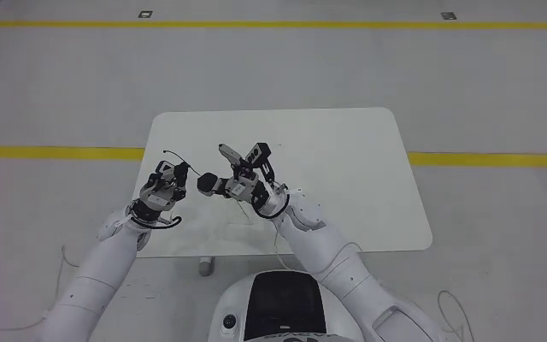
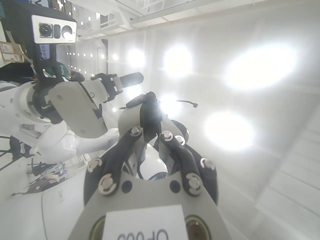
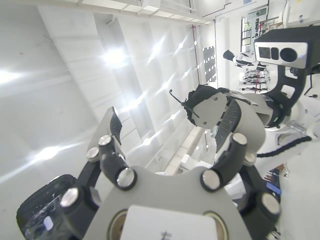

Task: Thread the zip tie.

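Overhead, the left end effector (image 1: 178,175) is pinching the zip tie (image 1: 175,156) above the surface (image 1: 359,171), the right end effector (image 1: 245,156) gaping wide nearby. From the left wrist, its head (image 2: 194,105) is poking free; from the right, lining up squarely before closing is looking wise.

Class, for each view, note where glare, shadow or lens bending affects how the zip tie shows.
Left wrist view: lamp glare blooms beside the left hand, washing out the zip tie where it leaves the hand; beams look bent. Right wrist view: lamp streaks lie behind the zip tie, which stands out dark. Top view: even light, no glare on the table.
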### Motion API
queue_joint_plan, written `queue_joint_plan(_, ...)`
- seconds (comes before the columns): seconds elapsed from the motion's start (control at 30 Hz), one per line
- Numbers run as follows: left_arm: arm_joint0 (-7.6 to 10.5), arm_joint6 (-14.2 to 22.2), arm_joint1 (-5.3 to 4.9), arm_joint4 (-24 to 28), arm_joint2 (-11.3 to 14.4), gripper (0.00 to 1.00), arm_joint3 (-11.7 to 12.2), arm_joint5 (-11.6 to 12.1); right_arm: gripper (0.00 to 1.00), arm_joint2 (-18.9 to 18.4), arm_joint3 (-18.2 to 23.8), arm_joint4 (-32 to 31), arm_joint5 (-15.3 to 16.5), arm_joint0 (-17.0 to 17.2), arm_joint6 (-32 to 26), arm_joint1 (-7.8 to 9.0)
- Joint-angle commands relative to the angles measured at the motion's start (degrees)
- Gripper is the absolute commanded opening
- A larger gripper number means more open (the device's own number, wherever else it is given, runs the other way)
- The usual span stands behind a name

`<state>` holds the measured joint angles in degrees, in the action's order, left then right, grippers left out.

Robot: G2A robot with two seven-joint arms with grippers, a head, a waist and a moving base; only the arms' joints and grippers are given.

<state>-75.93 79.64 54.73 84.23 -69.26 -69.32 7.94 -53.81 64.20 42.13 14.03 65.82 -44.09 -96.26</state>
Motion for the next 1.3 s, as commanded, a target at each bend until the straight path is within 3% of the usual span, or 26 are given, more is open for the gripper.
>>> queue_joint_plan(0.0,0.00,0.00,0.00,0.00,0.00,0.00,0.00,0.00,1.00,0.09,1.04,0.26,-0.40,0.77,0.72,0.04)
queue_joint_plan(0.17,0.00,0.00,0.00,0.00,0.00,0.00,0.00,0.00,1.00,-0.14,1.38,2.33,-0.35,1.17,-0.74,0.09)
queue_joint_plan(0.2,0.00,0.00,0.00,0.00,0.00,0.00,0.00,0.00,0.81,-0.11,1.28,2.32,-0.17,1.05,-0.89,0.09)
queue_joint_plan(0.23,0.00,0.00,0.00,0.00,0.00,0.00,0.00,0.00,0.51,0.02,1.08,2.31,0.10,0.95,-1.11,0.07)
queue_joint_plan(0.33,0.00,0.00,0.00,0.00,0.00,0.00,0.00,0.00,0.40,0.34,0.46,3.12,-0.08,0.83,-1.68,-0.02)
queue_joint_plan(0.53,0.00,0.00,0.00,0.00,0.00,0.00,0.00,0.00,0.27,0.87,-1.03,4.04,0.29,0.45,-2.27,-0.20)
queue_joint_plan(0.97,0.00,0.00,0.00,0.00,0.00,0.00,0.00,0.00,0.18,2.59,-3.52,3.41,1.03,-0.79,-1.48,-0.73)
queue_joint_plan(1.27,0.00,0.00,0.00,0.00,0.00,0.00,0.00,0.00,0.06,2.92,-3.87,3.03,1.35,-0.92,-1.25,-0.83)
